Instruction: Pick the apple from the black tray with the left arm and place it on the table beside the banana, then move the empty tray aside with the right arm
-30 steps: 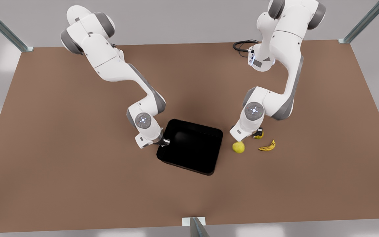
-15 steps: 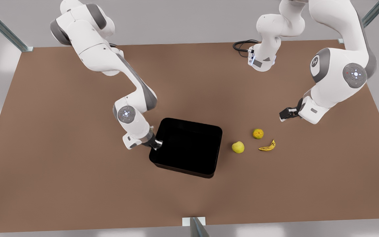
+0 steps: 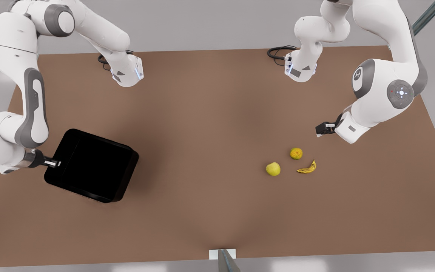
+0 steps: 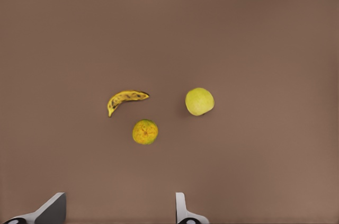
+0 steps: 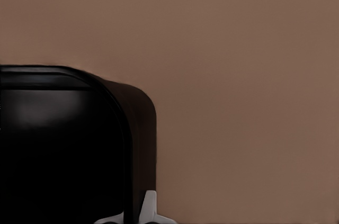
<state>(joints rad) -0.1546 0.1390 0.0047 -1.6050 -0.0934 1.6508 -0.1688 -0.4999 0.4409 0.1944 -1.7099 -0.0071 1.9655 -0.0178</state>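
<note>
Tray (image 3: 91,166) has been carried toward the table's (image 3: 217,113) edge, rim pinched by right gripper (image 3: 53,163); left gripper (image 3: 320,130), parted, is withdrawn from apple (image 3: 273,169) beside banana (image 3: 307,167).

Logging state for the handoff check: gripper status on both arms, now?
Left gripper: open, empty, raised above the apple and banana.
Right gripper: shut on the black tray rim.

A robot test cell, simulated: a bare brown counter (image 3: 210,113) inside a metal frame of corner posts (image 3: 425,23), grey blank walls behind, and two white jointed arms bolted at its far edge with a black cable (image 3: 278,51) coiled beside one base.
</note>
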